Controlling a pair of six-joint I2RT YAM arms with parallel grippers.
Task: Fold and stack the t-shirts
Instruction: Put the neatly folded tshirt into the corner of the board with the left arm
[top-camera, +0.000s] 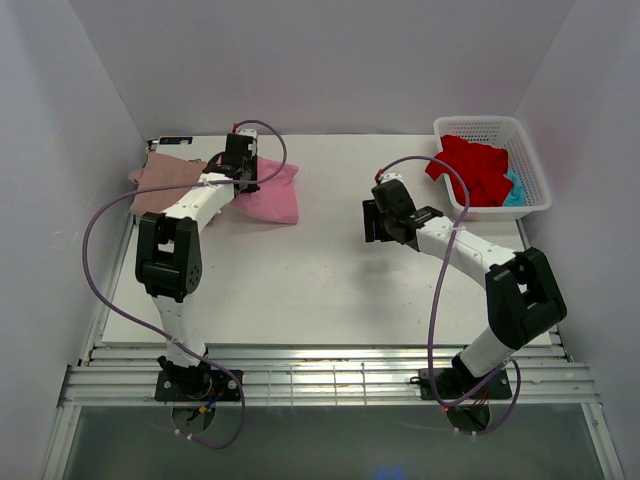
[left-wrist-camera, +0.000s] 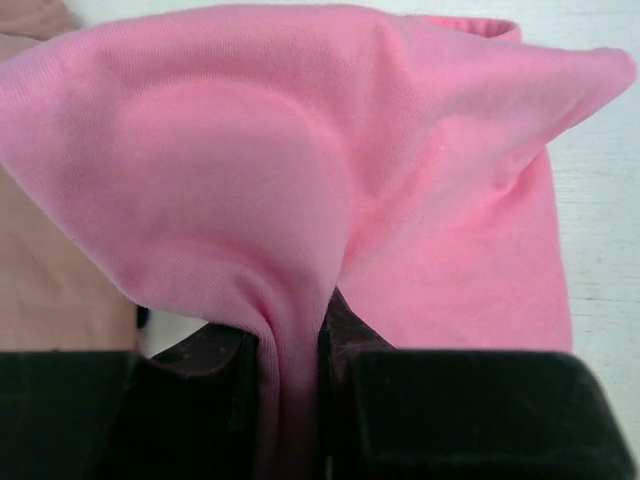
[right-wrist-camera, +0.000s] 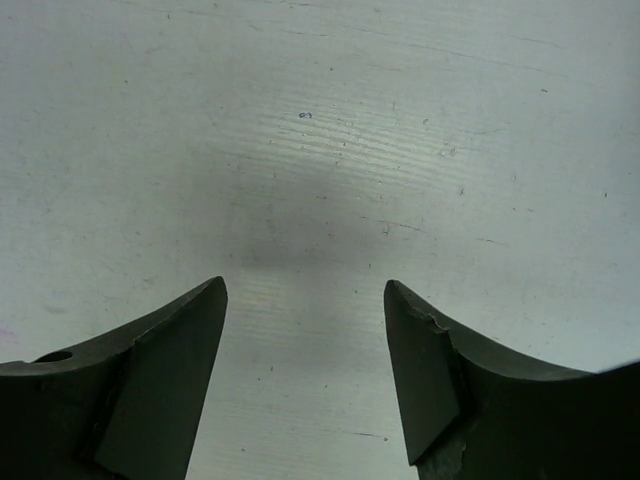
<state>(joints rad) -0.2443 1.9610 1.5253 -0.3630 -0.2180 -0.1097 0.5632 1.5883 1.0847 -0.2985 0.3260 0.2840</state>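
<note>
White counter (top-camera: 330, 290), pale walls (top-camera: 300, 60) on three sides. Far left: left claw (left-wrist-camera: 290, 350) pinching a raised fold of bright pink t-shirt (left-wrist-camera: 300, 180), rest of it lying on counter just beside dusty rose t-shirt (top-camera: 160, 180). Mid-counter: right claw (right-wrist-camera: 305, 340) spread wide, holding nothing, over bare surface, well apart from both. Far right corner: white basket (top-camera: 532, 165) with red t-shirt (top-camera: 475, 165) heaped inside, teal t-shirt (top-camera: 513, 190) showing at its right side.

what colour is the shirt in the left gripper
Bright pink; the t-shirt shows best in the left wrist view.
</note>
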